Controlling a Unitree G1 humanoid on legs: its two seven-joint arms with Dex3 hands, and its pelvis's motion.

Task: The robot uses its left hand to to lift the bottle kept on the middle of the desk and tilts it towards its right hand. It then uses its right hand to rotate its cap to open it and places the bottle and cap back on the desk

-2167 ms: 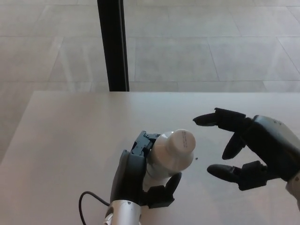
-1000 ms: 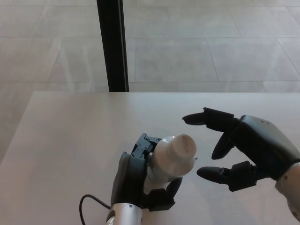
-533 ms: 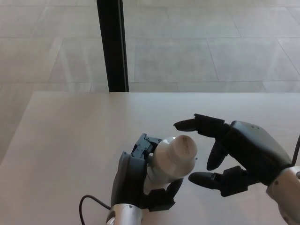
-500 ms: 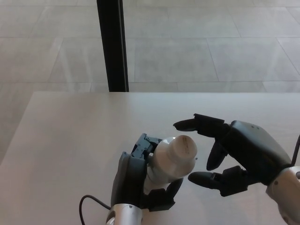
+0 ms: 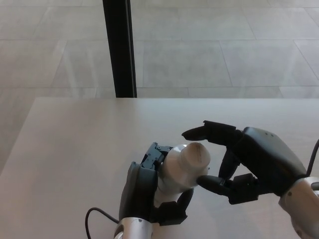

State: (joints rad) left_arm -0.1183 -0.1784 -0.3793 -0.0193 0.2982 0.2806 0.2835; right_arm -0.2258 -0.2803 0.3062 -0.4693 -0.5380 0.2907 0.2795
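My left hand is shut on a white bottle, held above the desk and tilted to the right. The bottle's round white cap faces my right hand. That hand is open, its fingers curved over the top of the cap and its thumb reaching under it. The fingertips stand very close to the cap; I cannot tell whether they touch it. The lower body of the bottle is hidden inside my left hand.
The pale desk stretches left and back from my hands, its far edge near the picture's middle. A black vertical post rises behind that edge over a tiled floor. A thin black cable loops by my left wrist.
My right hand has moved left towards the bottle and its fingers now curl around the cap. The left hand has kept the bottle nearly still.
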